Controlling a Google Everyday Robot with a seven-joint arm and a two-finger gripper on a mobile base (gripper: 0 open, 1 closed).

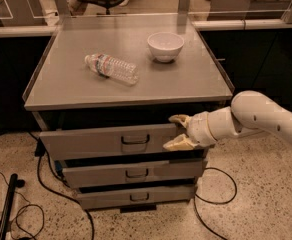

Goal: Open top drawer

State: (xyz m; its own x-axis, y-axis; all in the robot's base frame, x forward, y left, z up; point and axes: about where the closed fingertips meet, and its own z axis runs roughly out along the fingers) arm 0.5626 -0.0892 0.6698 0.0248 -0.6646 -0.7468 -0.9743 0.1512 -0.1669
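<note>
The top drawer (86, 143) is the tallest grey front of the cabinet, with a small dark pull handle (134, 140) at its middle. It stands slightly out from the frame, with a dark gap above it. My gripper (178, 132) is at the right end of this drawer front, to the right of the handle. It is open: one cream finger sits at the front's top edge and the other finger (176, 144) near its bottom edge. The white arm reaches in from the right.
Two shorter drawers (131, 174) sit below. On the cabinet top (61, 91) lie a clear plastic bottle (112, 69) and a white bowl (165, 45). Black cables (46, 184) trail on the floor to the left and right. A counter and glass panels stand behind.
</note>
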